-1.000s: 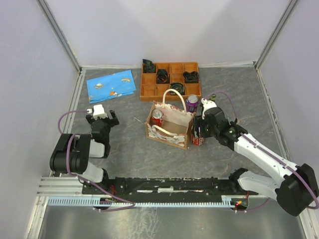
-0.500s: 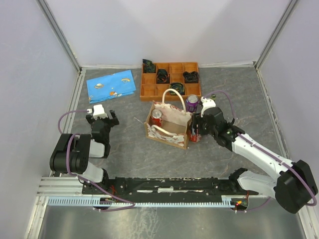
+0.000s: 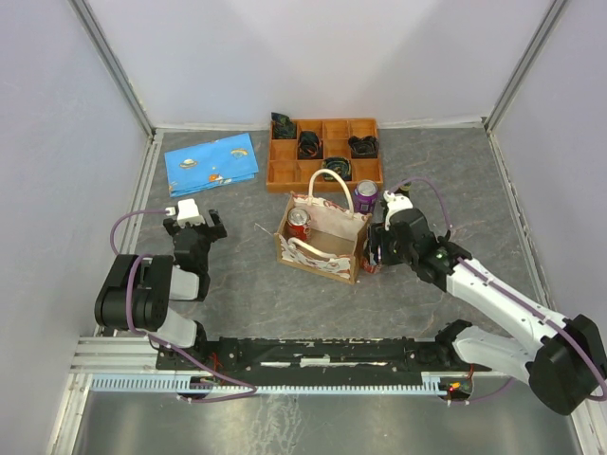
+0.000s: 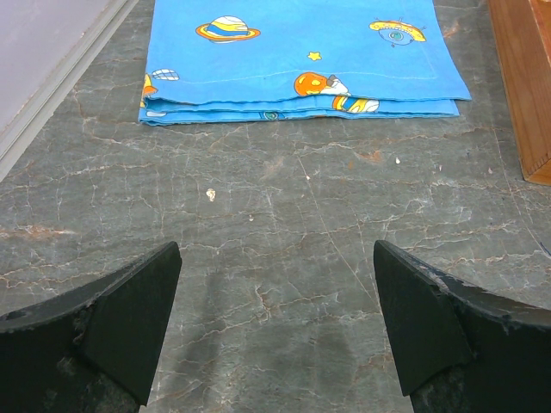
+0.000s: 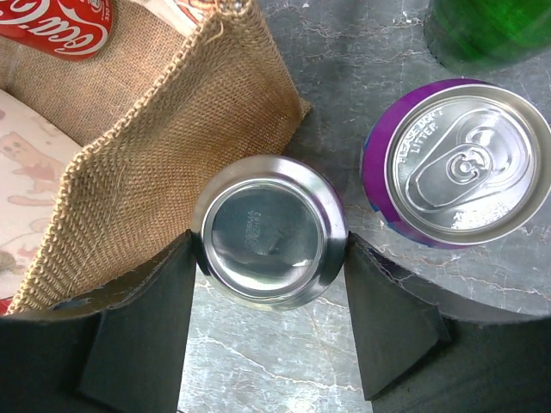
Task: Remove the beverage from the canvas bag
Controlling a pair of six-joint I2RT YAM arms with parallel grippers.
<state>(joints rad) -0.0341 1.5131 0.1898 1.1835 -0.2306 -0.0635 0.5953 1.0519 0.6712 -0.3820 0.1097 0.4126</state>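
- One grey marbled table (image 3: 256,294) is seen under everything, walled in pale panels.
- Its far side is occupied by an orange compartment tray (image 3: 285,180), set at 12 o'clock from the canvas bag, with dark items in several compartments.
- A folded blue cloth (image 3: 211,163) printed with planets is laid flat at 10 o'clock from the bag, well apart from it.
- The canvas bag (image 3: 313,258) is stood open at the table's middle, one cream handle raised; its tan woven inside is shown in the right wrist view.
- The left gripper (image 4: 275,258) is parked at 9 o'clock from the bag, its fingers spread wide over bare table, with nothing between them.
- The right gripper (image 5: 269,249) is pressed onto a red can (image 5: 269,231) from both sides, silver base towards the camera; this can is held just outside the bag's wall, at 4 o'clock.
- A cola can (image 3: 299,224) is left inside the bag, at its 10 o'clock corner.
- A purple can (image 3: 365,195) is stood upright on the table at 2 o'clock from the bag, near the held can.
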